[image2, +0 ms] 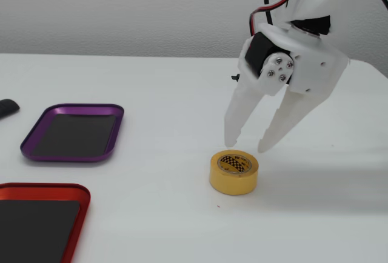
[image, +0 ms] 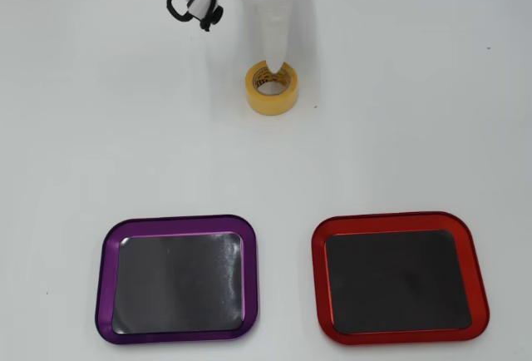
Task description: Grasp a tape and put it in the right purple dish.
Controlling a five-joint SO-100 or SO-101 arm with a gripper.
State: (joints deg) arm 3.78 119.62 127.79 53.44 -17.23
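White tabletop [image2: 151, 214], pale wall [image2: 121, 8] behind, tape [image2: 234, 171] under spread tool [image2: 247, 144].

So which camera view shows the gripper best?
The fixed view: the gripper shows from the side, open, both fingers above the tape. The overhead view shows only one white finger from above, covering the roll's far rim.

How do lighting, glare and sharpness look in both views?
Overhead view: bright, even light nearly washes the white gripper into the table; soft sheen on the purple dish mat. Fixed view: sharp tape, faint soft shadow to its right, no motion blur.
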